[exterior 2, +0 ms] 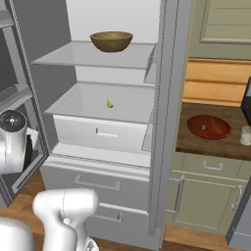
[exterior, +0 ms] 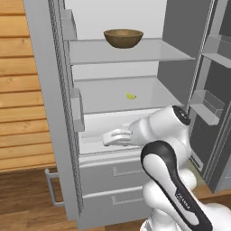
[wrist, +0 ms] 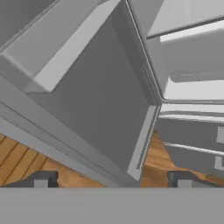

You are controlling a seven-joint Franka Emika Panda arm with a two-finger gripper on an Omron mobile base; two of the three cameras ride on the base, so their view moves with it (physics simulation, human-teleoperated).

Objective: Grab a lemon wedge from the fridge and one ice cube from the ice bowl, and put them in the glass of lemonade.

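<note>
The grey fridge [exterior: 45, 90] stands with both doors open. On its middle shelf lies the lemon wedge [exterior: 131, 95] [exterior 2: 110, 104], tiny and yellow-green. My gripper [exterior: 109, 137] hangs below and left of the wedge, in front of the white crisper drawer and well apart from the wedge. In the hand view the gripper [wrist: 112, 180] is open, its fingertips [wrist: 41, 179] wide apart with nothing between them, facing an open fridge door [wrist: 100, 96] and the wood floor. The reddish-brown ice bowl [exterior 2: 209, 126] sits on the dark counter at right. Beside it is the glass of lemonade [exterior 2: 246, 136]. I can just make out the ice cube in the ice bowl.
A deeper tan wooden bowl [exterior: 123, 38] [exterior 2: 111, 41] rests on the upper shelf. The right door with its bins [exterior: 212, 99] stands close to my arm. Grey lower drawers [exterior 2: 98, 184] run below the shelves. Beige cabinets [exterior 2: 206, 196] carry the counter.
</note>
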